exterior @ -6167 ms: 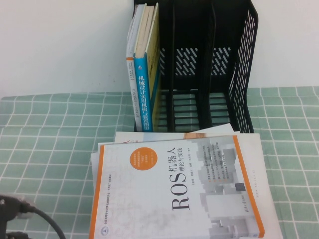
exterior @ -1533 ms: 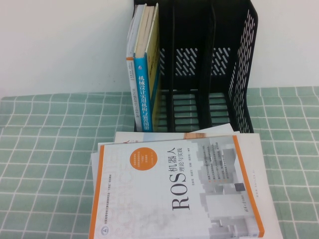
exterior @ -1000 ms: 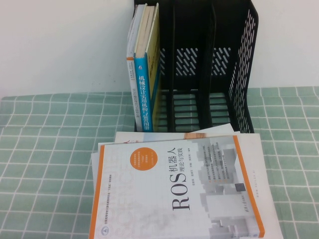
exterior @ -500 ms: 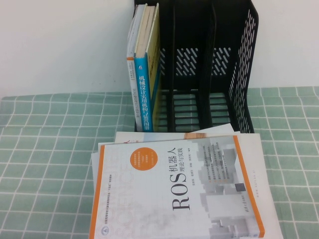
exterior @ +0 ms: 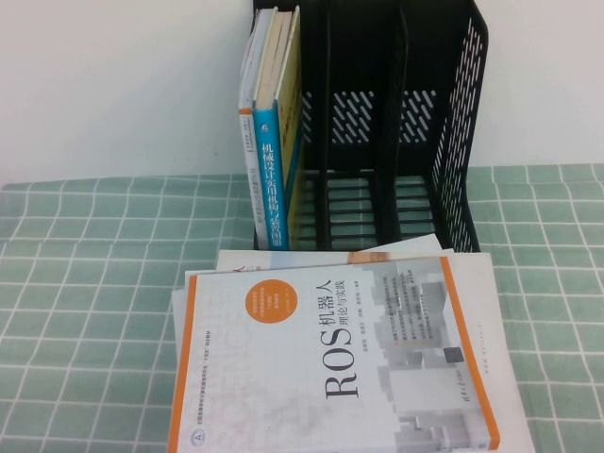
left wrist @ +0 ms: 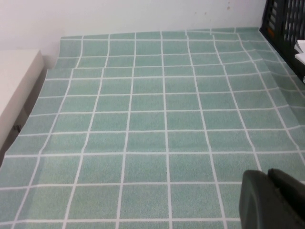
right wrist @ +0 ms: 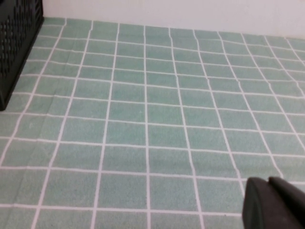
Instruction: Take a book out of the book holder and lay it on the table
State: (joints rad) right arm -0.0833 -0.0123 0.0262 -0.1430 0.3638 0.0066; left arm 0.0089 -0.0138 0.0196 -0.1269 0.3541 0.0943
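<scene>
The book (exterior: 340, 359), white and grey with orange edge stripes and a black "ROS" title, lies flat, cover up, on the green checked table (exterior: 85, 283) in front of the black book holder (exterior: 462, 123). No gripper touches the book. Neither gripper shows in the high view. In the left wrist view my left gripper (left wrist: 267, 174) is shut and empty, low over bare cloth, with the holder's corner (left wrist: 286, 24) far off. In the right wrist view my right gripper (right wrist: 268, 181) is likewise shut and empty above the cloth, away from the holder (right wrist: 16, 43).
A blue-spined book (exterior: 272, 179) and others stand in the holder's left compartment; the other two compartments hold nothing. Other books (exterior: 236, 260) stick out from under the book. A pale ledge (left wrist: 14, 81) borders the cloth in the left wrist view. A white wall stands behind.
A black arm part with a cable, seen earlier at the high view's lower left corner, has left that view. The book and holder have not moved.
</scene>
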